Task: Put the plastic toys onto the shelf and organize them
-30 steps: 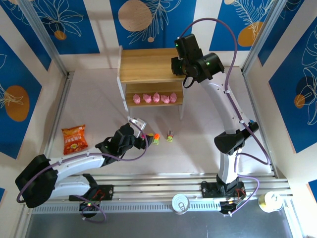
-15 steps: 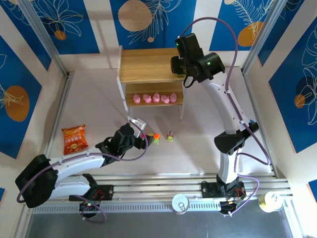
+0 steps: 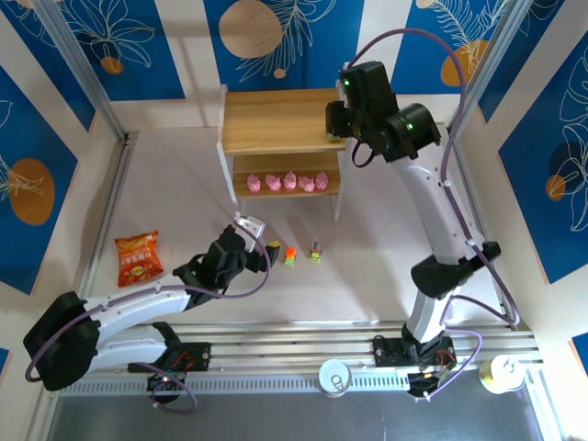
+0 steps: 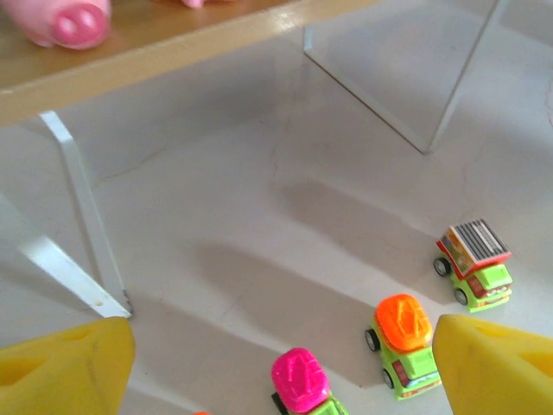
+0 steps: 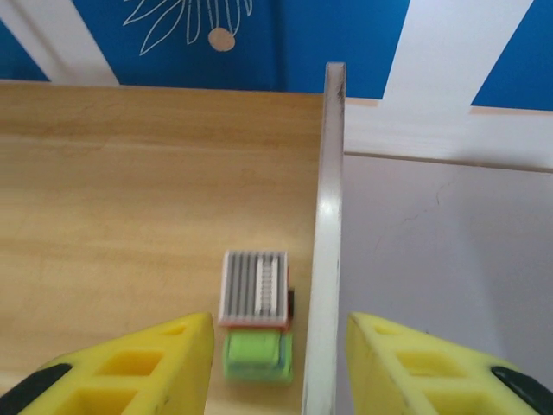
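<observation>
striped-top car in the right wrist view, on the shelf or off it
On it: the car sits upright on the shelf, top board, beside the white side frame.

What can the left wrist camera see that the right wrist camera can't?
Left wrist camera: three green cars on the table, a magenta-topped car, an orange-topped car and a striped-top car, plus a pink figure on the lower board of the shelf. Right wrist camera: another striped car sitting on the shelf's top board beside the white side frame, blue wall behind. Both: the wooden shelf and green toy cars.
</observation>
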Motion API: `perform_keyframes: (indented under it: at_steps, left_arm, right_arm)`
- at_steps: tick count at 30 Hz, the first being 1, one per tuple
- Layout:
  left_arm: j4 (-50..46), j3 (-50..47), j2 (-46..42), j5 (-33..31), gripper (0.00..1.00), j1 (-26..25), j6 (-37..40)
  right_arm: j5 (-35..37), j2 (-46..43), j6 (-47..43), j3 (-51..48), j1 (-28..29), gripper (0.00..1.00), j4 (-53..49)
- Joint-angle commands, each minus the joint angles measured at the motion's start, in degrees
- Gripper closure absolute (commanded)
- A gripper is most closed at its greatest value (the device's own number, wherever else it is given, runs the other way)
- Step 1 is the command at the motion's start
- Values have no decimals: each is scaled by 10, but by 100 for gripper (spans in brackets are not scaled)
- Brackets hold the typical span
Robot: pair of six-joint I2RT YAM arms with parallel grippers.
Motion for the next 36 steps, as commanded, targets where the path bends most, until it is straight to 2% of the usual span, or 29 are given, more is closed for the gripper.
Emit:
perform_keyframes:
  at_steps: [1,7,16,24,36]
  left_arm:
    - [-10,-14,-22,-35,10,10,-10]
    - [-22,-12,-21,-23,10,31,-17]
    - [-14,-13,-6,27,9,57,-26]
    - [1,-11,8,74,5,63,-22]
    - [4,-9,13,96,0,68,-20]
  right_arm:
    - [27,-69,3,-76,32,56,41]
    - [81,-160,33,-245,107,56,83]
    - [99,-230,135,-440,182,56,122]
    - [90,-230,227,-565,210,56,159]
    - [57,-197,309,-692,213,57,237]
